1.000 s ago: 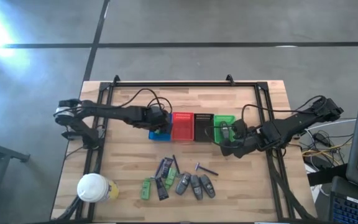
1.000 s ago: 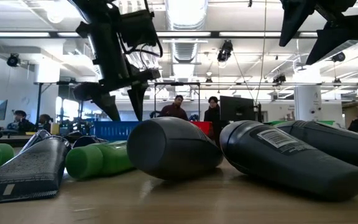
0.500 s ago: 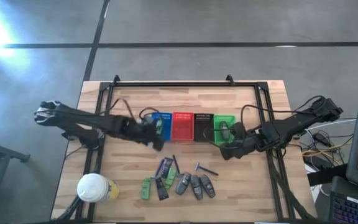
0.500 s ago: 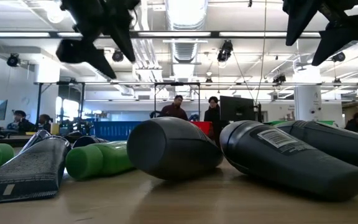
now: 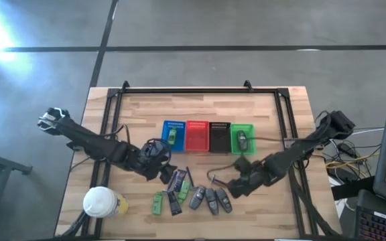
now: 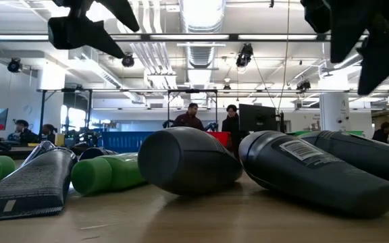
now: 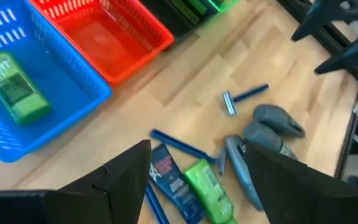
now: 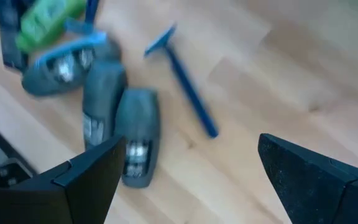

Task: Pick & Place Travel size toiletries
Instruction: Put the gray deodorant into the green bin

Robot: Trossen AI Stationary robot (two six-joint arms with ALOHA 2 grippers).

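Observation:
The toiletries lie in a heap [image 5: 193,194] near the table's front edge: green tubes [image 7: 207,186], dark sachets [image 7: 169,183], thin blue sticks [image 7: 179,146], a blue razor [image 8: 185,87] and three grey oval pieces [image 8: 135,137]. One more green tube [image 7: 11,81] lies in the blue basket [image 5: 173,134]. A grey piece [image 5: 242,139] lies in the green basket [image 5: 242,128]. My left gripper [image 5: 165,171] hangs open just left of the heap. My right gripper [image 5: 233,189] hangs open just right of it, above the razor. Both are empty.
Four small baskets stand in a row mid-table: blue, red [image 5: 197,136], black [image 5: 218,136] and green. A white-lidded cup [image 5: 100,201] stands at the near left corner. A black frame [image 5: 186,90] runs around the table. People show in the room behind.
My left gripper has drawn back from the blue basket toward the near edge and now hangs by the heap; the green tube stays in the basket. My right gripper has gone from beside the green basket toward the near edge and left, over the razor.

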